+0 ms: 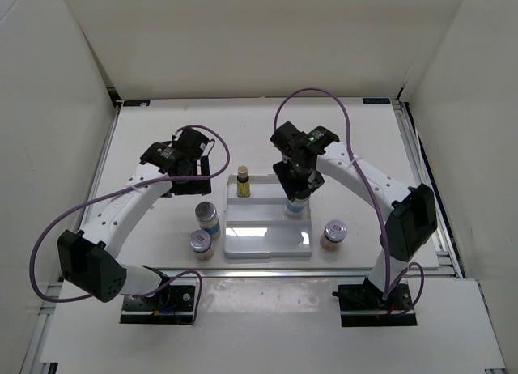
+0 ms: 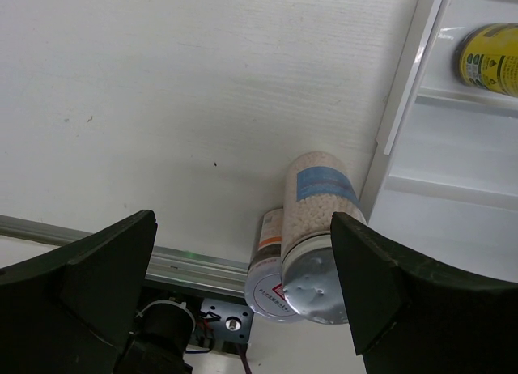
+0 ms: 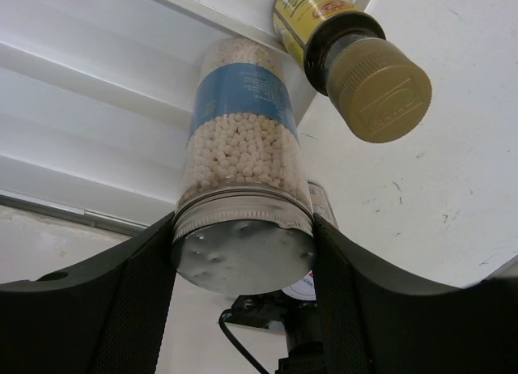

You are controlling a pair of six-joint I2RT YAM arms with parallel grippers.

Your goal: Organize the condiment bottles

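My right gripper [image 1: 296, 186] is shut on the lid end of a blue-white labelled bottle of white beads [image 3: 241, 131], held upright at the right side of the white stepped rack [image 1: 267, 238]. One slim amber bottle with a yellow label [image 1: 242, 183] stands on the rack's back step; it also shows in the left wrist view. My left gripper [image 1: 191, 159] is open and empty, above the table left of the rack. Below it stand the second blue-white bottle [image 2: 320, 204] and a short red-labelled bottle [image 2: 269, 265]. Another red-labelled bottle [image 1: 333, 233] stands right of the rack. The second amber bottle shows in the right wrist view.
The white table [image 1: 162, 139] is walled in by white panels on three sides. Metal rails run along its edges [image 1: 421, 172]. Purple cables loop above both arms.
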